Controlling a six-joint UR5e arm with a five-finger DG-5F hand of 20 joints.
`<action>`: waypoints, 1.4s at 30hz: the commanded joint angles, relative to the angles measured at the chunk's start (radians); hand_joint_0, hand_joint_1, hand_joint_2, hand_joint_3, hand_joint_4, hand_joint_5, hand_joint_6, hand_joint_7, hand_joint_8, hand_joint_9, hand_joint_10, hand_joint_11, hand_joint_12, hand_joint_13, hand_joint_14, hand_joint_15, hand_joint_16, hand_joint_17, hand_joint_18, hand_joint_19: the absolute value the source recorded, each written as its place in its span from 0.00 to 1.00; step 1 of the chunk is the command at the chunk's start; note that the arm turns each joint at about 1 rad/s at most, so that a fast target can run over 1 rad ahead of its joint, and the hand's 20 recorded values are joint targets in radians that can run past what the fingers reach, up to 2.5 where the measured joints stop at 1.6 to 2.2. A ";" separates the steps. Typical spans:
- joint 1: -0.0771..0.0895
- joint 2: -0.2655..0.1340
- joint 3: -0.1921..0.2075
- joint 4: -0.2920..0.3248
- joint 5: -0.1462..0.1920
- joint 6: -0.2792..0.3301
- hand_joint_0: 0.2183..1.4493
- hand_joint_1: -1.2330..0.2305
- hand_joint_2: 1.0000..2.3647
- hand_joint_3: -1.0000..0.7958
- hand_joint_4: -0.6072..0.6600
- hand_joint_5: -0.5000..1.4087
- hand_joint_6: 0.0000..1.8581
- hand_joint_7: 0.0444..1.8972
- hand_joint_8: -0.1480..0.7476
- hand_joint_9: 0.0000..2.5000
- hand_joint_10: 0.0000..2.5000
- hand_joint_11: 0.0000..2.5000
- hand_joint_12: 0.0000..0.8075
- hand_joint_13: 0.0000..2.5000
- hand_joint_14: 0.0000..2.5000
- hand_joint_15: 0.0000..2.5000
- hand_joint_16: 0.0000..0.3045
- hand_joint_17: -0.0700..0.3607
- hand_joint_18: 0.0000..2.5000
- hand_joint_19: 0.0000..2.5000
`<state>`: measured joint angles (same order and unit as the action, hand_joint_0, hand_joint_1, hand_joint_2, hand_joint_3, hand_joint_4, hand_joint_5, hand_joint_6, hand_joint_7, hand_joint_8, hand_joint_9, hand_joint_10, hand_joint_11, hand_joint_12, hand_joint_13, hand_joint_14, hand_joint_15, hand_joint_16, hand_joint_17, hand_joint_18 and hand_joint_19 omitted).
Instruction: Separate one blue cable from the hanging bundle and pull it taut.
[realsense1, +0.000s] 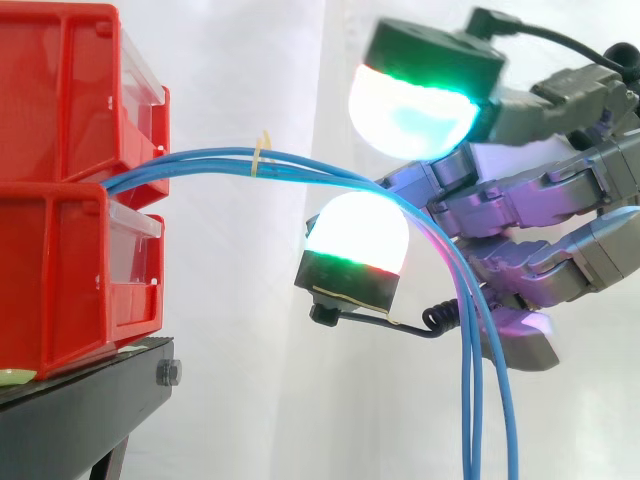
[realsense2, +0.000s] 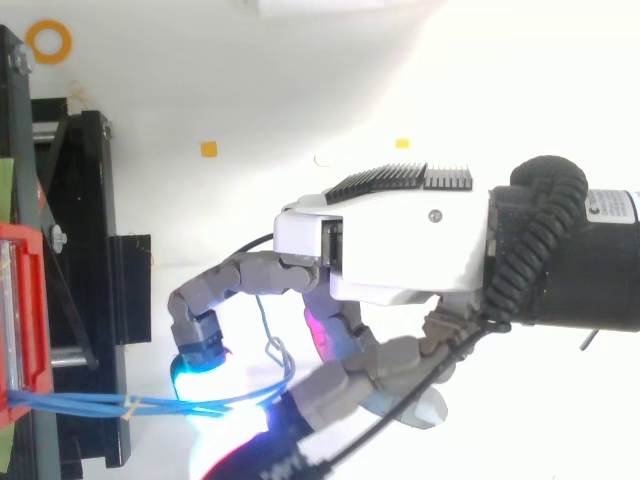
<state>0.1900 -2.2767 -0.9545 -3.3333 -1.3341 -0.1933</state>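
Beside the red bins, where the blue cables come out, bend over and hang down, the hand has its glowing pads spread apart with the whole bundle between them, so closing now may grab every cable, not just one.

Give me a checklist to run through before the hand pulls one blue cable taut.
1. Anchor: ok. The blue cables emerge between the red bins.
2. Position: ok. The hand sits where the cables bend downward.
3. Clearance: ok. The yellow tie sits near the bins, apart from the hand.
4. One strand separated: cannot tell. The strands run close together past the hand.
5. Grip on a strand: cannot tell.
6. Tension: not ok. The cables arc over and hang slack below the hand.
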 joint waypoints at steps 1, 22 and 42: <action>0.000 0.000 -0.001 0.000 0.000 0.000 0.22 0.63 0.00 0.28 0.57 0.34 0.27 0.68 0.34 0.93 0.01 0.32 0.44 0.69 0.01 0.43 0.17 0.43 0.46 0.33; 0.000 0.000 0.000 0.000 0.000 0.000 0.44 0.39 0.01 0.38 0.55 0.34 0.27 0.68 0.29 0.94 0.01 0.35 0.41 0.69 0.01 0.44 0.14 0.38 0.44 0.36; -0.001 -0.001 -0.001 0.000 0.000 0.000 0.19 0.49 0.00 0.28 0.56 0.34 0.27 0.67 0.32 0.95 0.01 0.31 0.44 0.69 0.01 0.40 0.17 0.43 0.47 0.32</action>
<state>0.1896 -2.2766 -0.9545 -3.3334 -1.3343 -0.1933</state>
